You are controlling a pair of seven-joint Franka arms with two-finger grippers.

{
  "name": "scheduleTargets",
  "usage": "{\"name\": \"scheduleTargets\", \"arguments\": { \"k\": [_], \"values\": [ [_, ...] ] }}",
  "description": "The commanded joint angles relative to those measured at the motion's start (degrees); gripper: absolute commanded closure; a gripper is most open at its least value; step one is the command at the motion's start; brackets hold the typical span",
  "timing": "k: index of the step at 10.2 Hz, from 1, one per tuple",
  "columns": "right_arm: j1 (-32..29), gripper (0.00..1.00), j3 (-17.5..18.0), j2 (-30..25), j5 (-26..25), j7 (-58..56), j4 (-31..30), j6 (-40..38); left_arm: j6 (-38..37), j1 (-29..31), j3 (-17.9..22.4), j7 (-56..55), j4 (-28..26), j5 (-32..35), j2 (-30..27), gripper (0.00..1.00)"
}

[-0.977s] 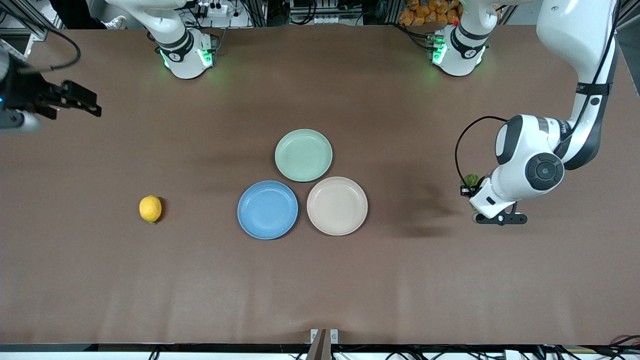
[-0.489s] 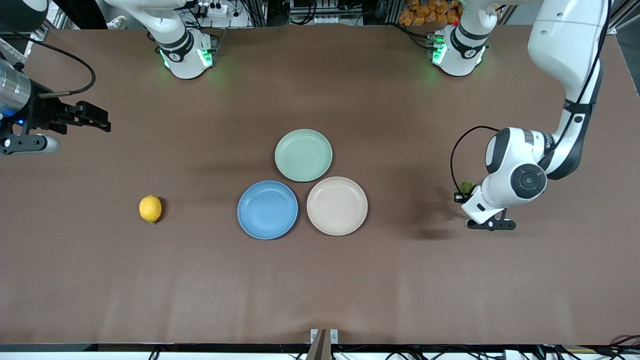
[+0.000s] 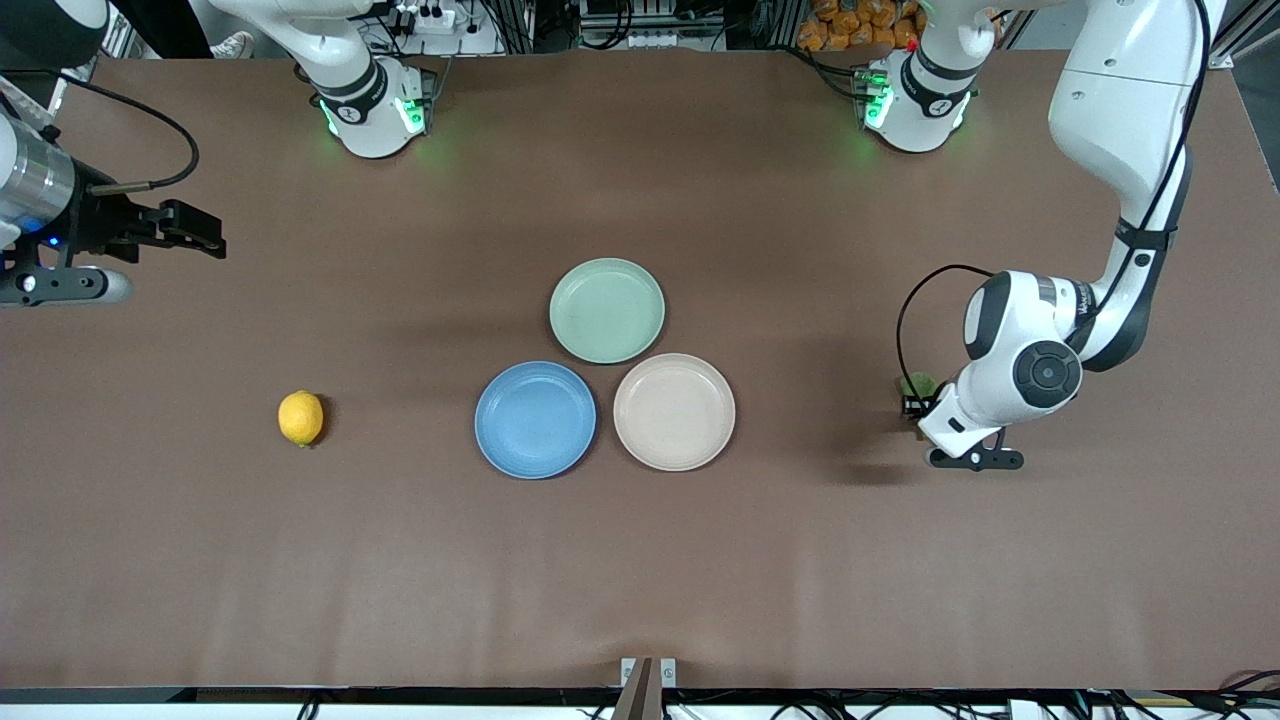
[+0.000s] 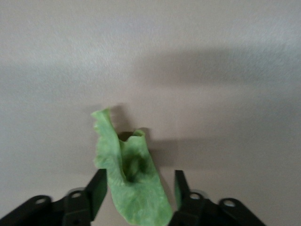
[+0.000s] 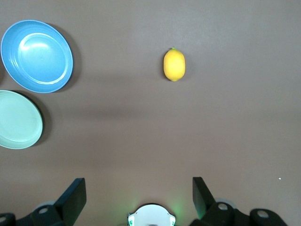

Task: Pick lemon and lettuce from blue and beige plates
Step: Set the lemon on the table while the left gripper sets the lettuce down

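Note:
The lemon (image 3: 300,418) lies on the bare table toward the right arm's end, apart from the plates; it also shows in the right wrist view (image 5: 174,64). The blue plate (image 3: 535,420) and the beige plate (image 3: 674,411) sit side by side mid-table, both empty. My left gripper (image 3: 915,398) is low over the table toward the left arm's end, beside the beige plate. It is opening around the lettuce (image 3: 917,384), a crinkled green leaf that sticks out past the fingertips (image 4: 127,165). My right gripper (image 3: 195,232) is open and empty, high over the right arm's end.
An empty mint-green plate (image 3: 607,310) touches the two other plates, farther from the front camera. The blue plate (image 5: 36,55) and the mint plate (image 5: 19,120) show in the right wrist view. The arm bases stand along the table's back edge.
My left gripper has moved with the lettuce toward the plates and lower over the table. My right gripper has shifted slightly toward the table's middle. Lemon and plates have not moved.

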Motion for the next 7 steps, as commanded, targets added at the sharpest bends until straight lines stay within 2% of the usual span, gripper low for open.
{"name": "scheduleTargets", "arguments": {
  "k": [1, 5, 7],
  "values": [
    [0.7, 0.0, -0.9, -2.3, -0.9, 0.5, -2.5, 0.8, -1.7, -0.2, -0.2, 0.1, 2.9, 1.5, -2.1, 0.0],
    [1.1, 0.0, -1.7, -2.7, -1.8, 0.6, -3.1, 1.0, -18.3, -0.3, -0.9, 0.1, 12.2, 1.5, -10.7, 0.0],
    [1.1, 0.0, -1.7, -2.7, -1.9, 0.6, -3.1, 1.2, -23.1, -0.6, -2.2, 0.0, 13.8, 1.3, -15.3, 0.0]
  ]
}}
